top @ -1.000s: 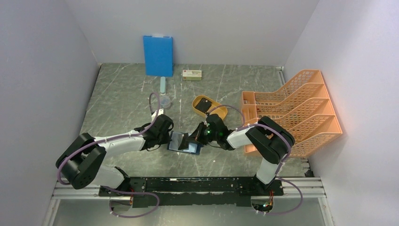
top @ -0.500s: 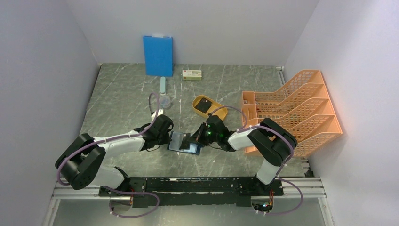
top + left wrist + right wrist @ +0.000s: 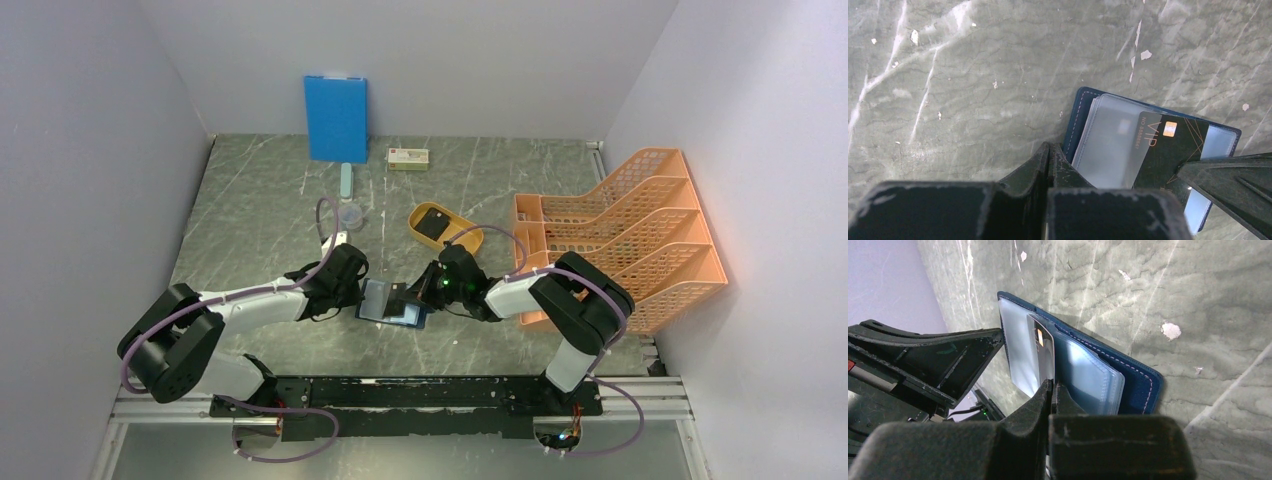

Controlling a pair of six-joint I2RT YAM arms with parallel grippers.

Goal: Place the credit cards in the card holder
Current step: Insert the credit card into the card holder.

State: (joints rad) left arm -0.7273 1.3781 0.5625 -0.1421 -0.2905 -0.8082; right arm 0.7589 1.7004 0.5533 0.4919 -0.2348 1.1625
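Observation:
The dark navy card holder point(image 3: 412, 317) lies open on the table between my arms, its clear sleeves up; it also shows in the left wrist view point(image 3: 1082, 115) and the right wrist view point(image 3: 1140, 385). My right gripper point(image 3: 418, 291) point(image 3: 1052, 386) is shut on a black VIP credit card point(image 3: 1168, 150) point(image 3: 1040, 347), whose far end sits under a clear sleeve. My left gripper point(image 3: 357, 291) point(image 3: 1049, 148) is shut and empty, its tips at the holder's left edge. Another black card point(image 3: 432, 224) lies in the yellow oval tray point(image 3: 466, 241).
A bright blue board point(image 3: 336, 118) leans on the back wall, with a small box point(image 3: 408, 158) beside it. A pale teal stick point(image 3: 346, 180) and a clear round lid point(image 3: 352, 214) lie behind the left arm. An orange file rack point(image 3: 620, 235) stands on the right.
My right gripper has edged slightly right with the black card, drawing it a little out of the sleeve. The left arm has stayed in place.

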